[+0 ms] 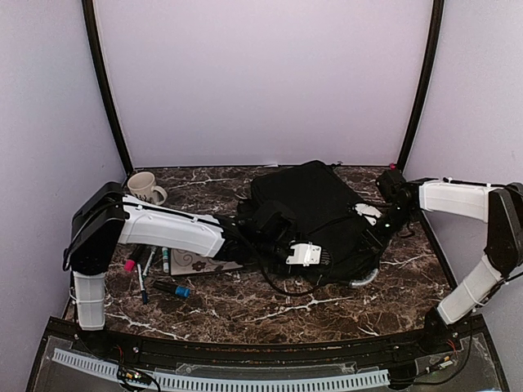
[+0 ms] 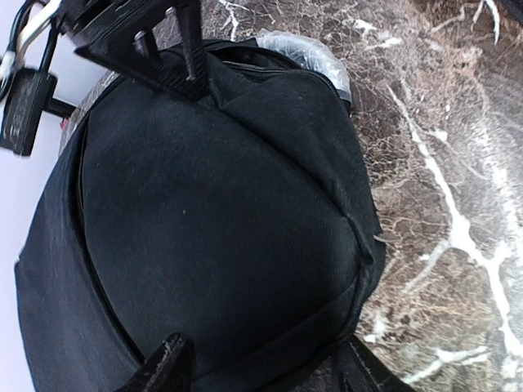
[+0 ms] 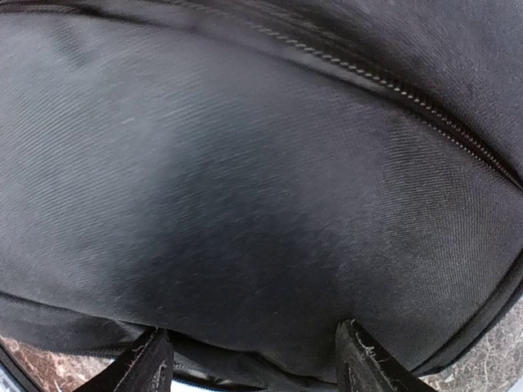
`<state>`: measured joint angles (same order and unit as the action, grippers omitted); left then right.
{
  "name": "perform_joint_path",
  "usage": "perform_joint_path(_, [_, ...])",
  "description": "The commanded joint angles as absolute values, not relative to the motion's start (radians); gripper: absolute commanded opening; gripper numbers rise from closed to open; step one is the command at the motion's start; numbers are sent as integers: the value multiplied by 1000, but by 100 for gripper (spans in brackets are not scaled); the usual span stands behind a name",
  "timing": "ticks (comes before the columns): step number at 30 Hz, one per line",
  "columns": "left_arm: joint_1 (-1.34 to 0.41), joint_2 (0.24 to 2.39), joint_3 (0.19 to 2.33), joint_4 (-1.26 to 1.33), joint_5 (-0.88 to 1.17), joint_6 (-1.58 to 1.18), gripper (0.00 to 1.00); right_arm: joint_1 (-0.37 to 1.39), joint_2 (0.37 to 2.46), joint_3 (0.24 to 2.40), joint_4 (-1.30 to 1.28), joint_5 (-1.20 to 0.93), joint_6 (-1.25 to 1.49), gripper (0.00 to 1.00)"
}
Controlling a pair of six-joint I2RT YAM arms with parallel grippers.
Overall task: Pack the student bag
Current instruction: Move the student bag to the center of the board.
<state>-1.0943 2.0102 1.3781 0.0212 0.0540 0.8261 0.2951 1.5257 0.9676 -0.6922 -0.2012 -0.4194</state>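
I see the student bag point(image 1: 315, 208) lying flat on the dark marble table point(image 1: 245, 306), right of centre and toward the back wall, turned at a slant so one corner points away from me. It is a large black fabric pack with rounded corners, its upper panel bulging softly, and a zip point(image 3: 392, 82) across the cloth looks closed along the stretch I can see. A pale grey-white loop point(image 1: 365, 280) peeks out at its near right edge.
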Motion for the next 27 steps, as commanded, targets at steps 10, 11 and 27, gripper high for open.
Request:
perform_joint_path(10, [-1139, 2168, 1511, 30, -78, 1014, 49, 236, 1659, 1070, -602, -179, -397, 67])
perform_joint_path(11, [-1137, 2171, 1520, 31, -70, 1005, 45, 230, 1673, 1080, -596, -178, -397, 67])
perform_joint_path(27, [-1064, 2337, 1847, -23, 131, 655, 3, 147, 1485, 1243, -665, -197, -335, 99])
